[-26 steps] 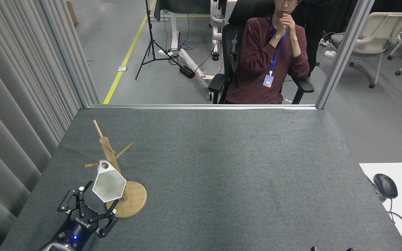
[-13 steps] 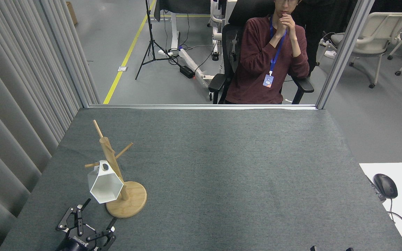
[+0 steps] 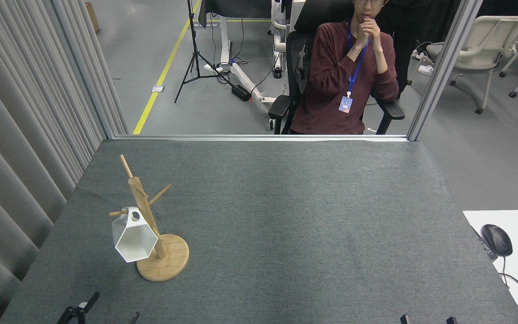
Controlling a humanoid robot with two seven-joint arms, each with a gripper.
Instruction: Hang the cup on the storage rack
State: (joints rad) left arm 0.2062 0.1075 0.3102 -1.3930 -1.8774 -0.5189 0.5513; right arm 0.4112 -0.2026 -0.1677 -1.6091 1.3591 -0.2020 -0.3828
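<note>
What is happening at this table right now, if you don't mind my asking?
A humanoid robot is hanging a cup on a storage rack. The white cup now hangs by its handle tab from the wooden storage rack, with nothing holding it. The left gripper is at the bottom edge of the view, its jaws spread apart and clear of the cup. Only the tips of the right gripper show. A person sits watching beyond the table.
</note>
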